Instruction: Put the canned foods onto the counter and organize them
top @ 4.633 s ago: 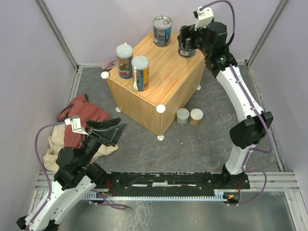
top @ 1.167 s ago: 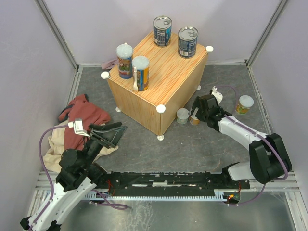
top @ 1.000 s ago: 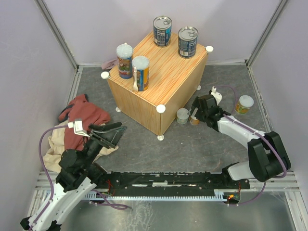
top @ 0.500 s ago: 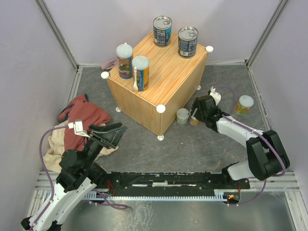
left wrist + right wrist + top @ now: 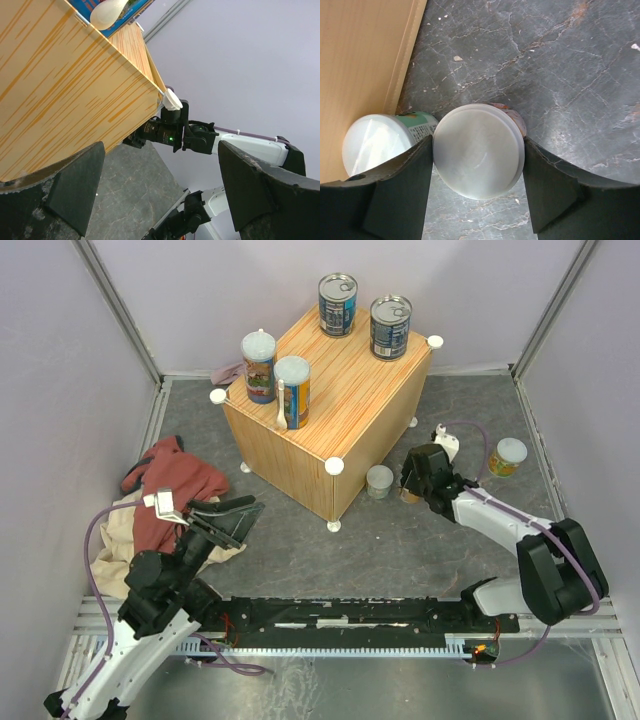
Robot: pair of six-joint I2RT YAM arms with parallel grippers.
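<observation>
**Right arm off the box and down onto a floor can**

Change: a few seconds back the right gripper point(image 5: 478, 167) was up on the light orange wood-grain cube-shaped counter point(image 5: 340, 390), at the second ring-pull can. That can now stands free on top. The gripper has dropped to the grey floor by the counter's right face and, over the last second, edged in over a short pale-lidded can point(image 5: 479, 147). The top view shows only part of this can, since the arm covers the rest.

Right gripper: the jaws stand one can-width apart, with a finger on each side of the lid, flush against it. It has just closed on the can. The can is upright on the floor, touching or just beside a green-labelled neighbour point(image 5: 375, 140).

Left gripper point(image 5: 245, 520): spread wide and empty, hanging over the cloths well away from any can.

Meaning: the pick of the fifth can looks to be starting. Lifting it clear of the neighbour will take care.

Count:
- On the counter, four cans:
  - two blue-labelled metal ring-pull cans point(image 5: 337, 303) point(image 5: 390, 326) at the far edge
  - two taller orange/blue pale-lidded cans point(image 5: 259, 366) point(image 5: 292, 390) at the left edge
- On the floor, three short pale-lidded cans: the straddled one, its neighbour, and one well apart near the right wall point(image 5: 509, 455).
- Cloths: one red cloth point(image 5: 180, 475) and one beige cloth point(image 5: 112, 540).
</observation>
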